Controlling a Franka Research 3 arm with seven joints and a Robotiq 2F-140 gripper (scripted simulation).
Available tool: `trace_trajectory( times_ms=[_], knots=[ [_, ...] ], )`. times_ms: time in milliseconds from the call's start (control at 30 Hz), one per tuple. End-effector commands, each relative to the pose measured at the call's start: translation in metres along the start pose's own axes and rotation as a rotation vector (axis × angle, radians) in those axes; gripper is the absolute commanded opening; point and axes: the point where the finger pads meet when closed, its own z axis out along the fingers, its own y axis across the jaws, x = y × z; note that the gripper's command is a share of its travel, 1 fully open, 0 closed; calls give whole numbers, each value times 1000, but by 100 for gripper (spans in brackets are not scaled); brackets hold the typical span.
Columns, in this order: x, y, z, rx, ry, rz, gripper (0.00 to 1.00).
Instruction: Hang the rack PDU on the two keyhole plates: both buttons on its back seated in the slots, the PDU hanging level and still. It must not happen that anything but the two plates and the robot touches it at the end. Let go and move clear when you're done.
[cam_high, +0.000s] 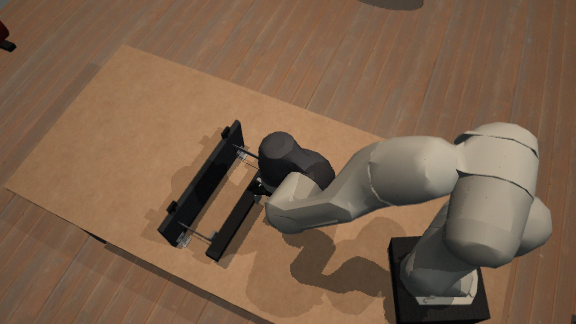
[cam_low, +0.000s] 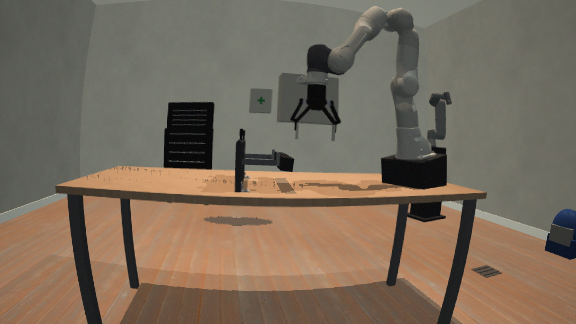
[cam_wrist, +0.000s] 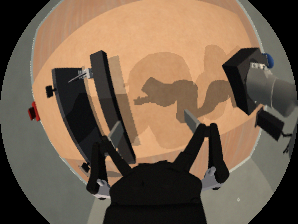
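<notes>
pdu hung
the gripper (cam_low: 316, 131) hovers wide and empty high above the rack pdu (cam_high: 234, 222), which hangs off the upright panel (cam_high: 201, 184); grasping and hanging are done.

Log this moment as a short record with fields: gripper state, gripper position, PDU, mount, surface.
gripper state: gripper open wide, nothing between the fingers
gripper position: high above the table, pointing down, apart from the PDU
PDU: long black bar, held off the upright board on two thin rods, not gripped
mount: black upright board standing on the table; keyhole plates too small to make out
surface: brown table top; arm base at the right end
</notes>
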Motion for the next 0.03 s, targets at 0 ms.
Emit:
trace_trajectory(
  times_ms=[0],
  knots=[
    [0,-1,0,3,-2,-1,100]
  ],
)
